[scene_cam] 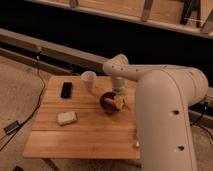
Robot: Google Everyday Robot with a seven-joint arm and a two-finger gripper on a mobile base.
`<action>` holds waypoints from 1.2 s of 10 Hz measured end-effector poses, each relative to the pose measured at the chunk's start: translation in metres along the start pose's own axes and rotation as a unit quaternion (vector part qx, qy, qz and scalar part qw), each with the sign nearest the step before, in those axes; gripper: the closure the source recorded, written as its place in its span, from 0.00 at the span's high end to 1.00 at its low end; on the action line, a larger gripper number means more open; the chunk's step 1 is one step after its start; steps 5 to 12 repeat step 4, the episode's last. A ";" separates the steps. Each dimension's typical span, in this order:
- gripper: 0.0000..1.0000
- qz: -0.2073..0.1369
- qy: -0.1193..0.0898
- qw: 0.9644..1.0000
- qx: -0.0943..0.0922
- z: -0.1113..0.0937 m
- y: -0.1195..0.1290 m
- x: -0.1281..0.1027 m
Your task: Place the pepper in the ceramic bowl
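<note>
The dark maroon ceramic bowl [107,98] stands on the wooden table [85,130], right of the middle. The orange-red pepper [109,101] shows inside the bowl, at its near side. My gripper [119,100] reaches down from the white arm over the bowl's right part, right next to the pepper. The arm's big white body covers the table's right side.
A small white cup [89,80] stands at the table's back, left of the bowl. A black phone-like slab [66,90] lies at the back left. A pale sponge-like block [66,118] lies at the front left. A cable [30,112] runs along the floor on the left.
</note>
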 end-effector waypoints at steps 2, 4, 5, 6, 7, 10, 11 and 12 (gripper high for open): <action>0.68 0.003 -0.001 1.000 0.005 -0.005 0.000 0.003; 0.68 0.008 -0.007 1.000 0.012 -0.016 -0.002 0.007; 0.68 0.008 -0.007 1.000 0.012 -0.016 -0.002 0.007; 0.68 0.008 -0.007 1.000 0.012 -0.016 -0.002 0.007; 0.68 0.008 -0.007 1.000 0.012 -0.016 -0.002 0.007; 0.68 0.008 -0.007 1.000 0.012 -0.016 -0.002 0.007; 0.68 0.008 -0.007 1.000 0.012 -0.016 -0.002 0.007; 0.68 0.008 -0.007 1.000 0.012 -0.016 -0.002 0.007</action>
